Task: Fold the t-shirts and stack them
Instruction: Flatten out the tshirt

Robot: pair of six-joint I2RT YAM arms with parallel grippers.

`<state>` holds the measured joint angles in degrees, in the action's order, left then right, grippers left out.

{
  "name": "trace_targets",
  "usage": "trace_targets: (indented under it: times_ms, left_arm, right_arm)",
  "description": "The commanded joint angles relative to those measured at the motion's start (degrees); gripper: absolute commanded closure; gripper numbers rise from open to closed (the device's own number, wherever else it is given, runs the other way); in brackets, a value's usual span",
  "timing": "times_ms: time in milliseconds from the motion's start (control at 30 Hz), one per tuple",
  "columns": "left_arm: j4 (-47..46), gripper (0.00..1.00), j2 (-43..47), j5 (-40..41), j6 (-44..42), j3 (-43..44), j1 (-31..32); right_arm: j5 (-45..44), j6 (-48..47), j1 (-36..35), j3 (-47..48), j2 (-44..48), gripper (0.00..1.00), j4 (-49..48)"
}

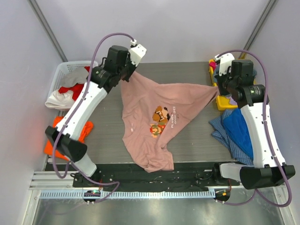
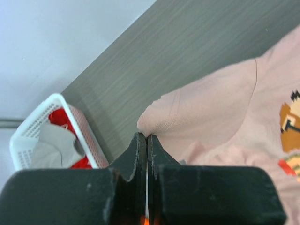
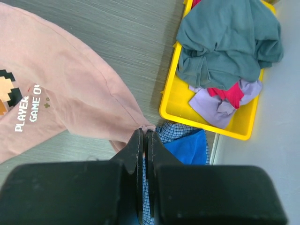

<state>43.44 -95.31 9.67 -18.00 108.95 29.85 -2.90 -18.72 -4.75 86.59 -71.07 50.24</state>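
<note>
1. Item: pink shirt [image 1: 140, 108], print [image 1: 160, 121] facing up, held up over the table [image 1: 187, 70]. It runs from far left to right, and a crumpled tail reaches the near edge. It is not yet flat or folded.
2. Holder: left gripper [image 2: 146, 138], jaws pressed together, pinching the shirt's far-left edge beside a sleeve seam.
3. Holder: right gripper [image 3: 145, 134], jaws pressed together, pinching a small tip at the shirt's right end. It sits just beside the yellow bin [image 3: 211, 127] and over blue cloth [image 3: 187, 146].
4. Step, as judged: stretching the shirt between the two holds so it can be laid out for folding.
5. Method: draw the holds apart evenly until the fabric between them loses its slack. A lopsided pull would likely skew the print and the seams.
6. Method: carry both holds toward the far side together, so the bunched tail unrolls onto the table.
7. Caution: the right hold takes very little fabric, so a sharp tug could slip it. Pull slowly.
8. Caution: steer the right end away from the bin and blue cloth, and the left end away from the basket [image 1: 65, 70], to avoid snagging another garment.
9. Release: only once the shirt lies flat.
</note>
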Motion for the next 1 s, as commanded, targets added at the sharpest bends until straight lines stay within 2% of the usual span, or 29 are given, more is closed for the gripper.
trace_targets:
  times_ms: [0, 267, 433, 600, 700, 833, 900, 933, 967]
  left_arm:
    - [1.3, 1.0, 11.3, 2.9, 0.7, -3.4, 0.8]
    - [0.7, 1.0, 28.5, 5.2, -3.4, -8.3, 0.5]
    - [-2.3, 1.0, 34.6, 6.4, -4.8, -8.0, 0.1]
    - [-6.4, 1.0, 36.8, 8.8, -5.1, -6.6, 0.1]
    - [-10.3, 1.0, 35.1, 11.2, -6.3, -6.7, 0.1]
    - [-21.4, 1.0, 27.4, 17.2, -10.3, -7.7, -0.4]
    - [-23.7, 1.0, 22.7, 16.4, -9.4, -4.0, -3.9]
    - [-23.6, 1.0, 17.4, 15.7, -7.1, -1.7, -5.2]
    - [-22.8, 1.0, 13.9, 15.3, -5.7, 4.6, -6.8]
  right_arm:
    - [2.0, -2.7, 0.0, 6.8, 3.1, 0.99, 4.7]
    - [2.1, -9.6, -0.1, 19.0, 5.8, 0.99, 13.1]
    - [-0.7, -12.3, -0.1, 24.8, 7.1, 0.99, 13.7]
    - [-3.2, -12.8, -0.2, 25.6, 8.7, 0.99, 10.1]
    - [-4.6, -11.9, -0.1, 25.9, 6.1, 0.99, 8.7]
    - [-8.6, -9.6, 0.0, 26.1, 1.8, 0.99, 2.8]
    - [-10.0, -8.9, 0.0, 26.6, -1.8, 0.99, 0.6]
    - [-11.3, -8.2, -0.1, 27.6, -3.3, 0.99, -1.7]
    - [-11.9, -7.9, 0.0, 28.2, -4.7, 0.99, -2.9]
